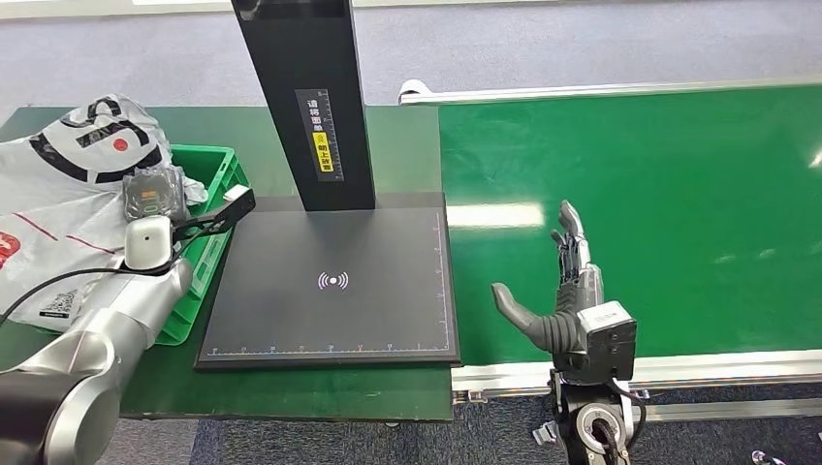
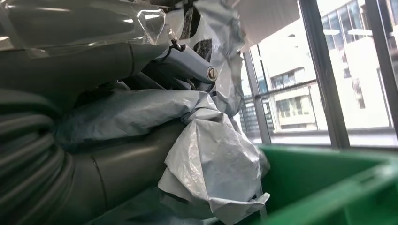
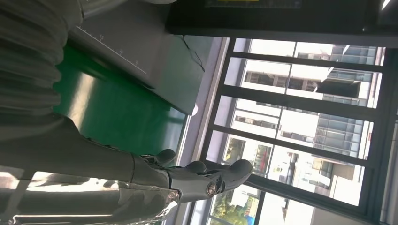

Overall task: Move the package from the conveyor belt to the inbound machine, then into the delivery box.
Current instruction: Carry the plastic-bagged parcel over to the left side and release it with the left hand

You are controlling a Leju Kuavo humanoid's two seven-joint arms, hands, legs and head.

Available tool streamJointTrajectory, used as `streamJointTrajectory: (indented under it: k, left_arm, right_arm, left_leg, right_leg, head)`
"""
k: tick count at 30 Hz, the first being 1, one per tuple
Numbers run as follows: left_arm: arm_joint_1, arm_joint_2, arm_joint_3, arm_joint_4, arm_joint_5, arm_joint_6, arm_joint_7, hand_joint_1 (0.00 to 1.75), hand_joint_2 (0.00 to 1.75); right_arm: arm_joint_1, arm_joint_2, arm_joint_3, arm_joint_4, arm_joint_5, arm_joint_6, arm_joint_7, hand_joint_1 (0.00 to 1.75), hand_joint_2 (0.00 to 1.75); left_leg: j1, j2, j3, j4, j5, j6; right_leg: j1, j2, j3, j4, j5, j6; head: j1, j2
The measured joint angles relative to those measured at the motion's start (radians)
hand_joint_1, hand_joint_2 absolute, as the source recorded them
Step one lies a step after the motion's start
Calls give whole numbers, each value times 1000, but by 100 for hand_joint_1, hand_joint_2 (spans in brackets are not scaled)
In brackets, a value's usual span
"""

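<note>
The left hand [image 1: 153, 194] is down over the green delivery box [image 1: 221, 170] at the left end of the bench [image 1: 407, 145], and in the left wrist view its fingers [image 2: 187, 65] are wrapped into the crumpled grey plastic of the package [image 2: 211, 159], so it has hold of the bag, with the box's green wall just beneath. From the head view the package [image 1: 68, 165] is a grey-white mailer with black lettering, lying across the box and spilling over its far left side. The right hand [image 1: 567, 291] stands upright at the near edge of the green conveyor belt [image 1: 659, 213], fingers straight and thumb spread, holding nothing. Between them the inbound machine [image 1: 334, 281], a black scan plate with a post, carries no package. I'd judge the belt and machine steps done; only letting go in the box remains.
</note>
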Motion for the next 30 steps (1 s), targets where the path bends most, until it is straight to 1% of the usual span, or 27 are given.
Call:
streamJointTrajectory:
  k: [8, 9, 12, 13, 18, 29, 30]
  left_arm:
    - [18, -2, 26, 34, 5, -40, 32, 175, 175]
    - [19, -1, 30, 37, 6, -44, 35, 155, 175]
    - [22, 3, 44, 44, 11, -48, 40, 53, 175]
    - [23, 5, 50, 46, 17, -41, 39, 38, 175]
    - [40, 11, 91, 47, 50, 18, 24, 38, 175]
    - [54, 15, 120, 47, 52, 23, 23, 38, 175]
    - [55, 15, 121, 47, 52, 23, 23, 29, 175]
  right_arm:
    - [-19, -2, 12, 8, -3, 11, 0, 0, 175]
    - [-21, -3, 13, 9, -4, 12, 0, 0, 175]
    - [-24, -7, 15, 14, -7, 17, 0, 0, 175]
    - [-24, -8, 15, 15, -8, 18, 0, 0, 175]
    - [-25, -10, 18, 19, -12, 19, 0, 0, 175]
    - [-25, -13, 21, 20, -12, 19, 0, 0, 175]
    - [-25, -13, 21, 20, -12, 19, 0, 0, 175]
  left_leg:
    - [0, 0, 0, 0, 0, 0]
    - [0, 0, 0, 0, 0, 0]
    - [0, 0, 0, 0, 0, 0]
    - [0, 1, 0, 0, 0, 0]
    - [0, 1, 0, 0, 0, 0]
    - [0, 1, 0, 0, 0, 0]
    - [0, 1, 0, 0, 0, 0]
  right_leg:
    - [0, 0, 0, 0, 0, 0]
    - [0, 0, 0, 0, 0, 0]
    - [0, 0, 0, 0, 0, 0]
    - [0, 0, 0, 0, 0, 0]
    - [0, 0, 0, 0, 0, 0]
    - [0, 0, 0, 0, 0, 0]
    - [0, 0, 0, 0, 0, 0]
  head:
    - [0, 0]
    - [0, 0]
    - [0, 0]
    - [0, 0]
    - [0, 0]
    - [0, 0]
    - [0, 0]
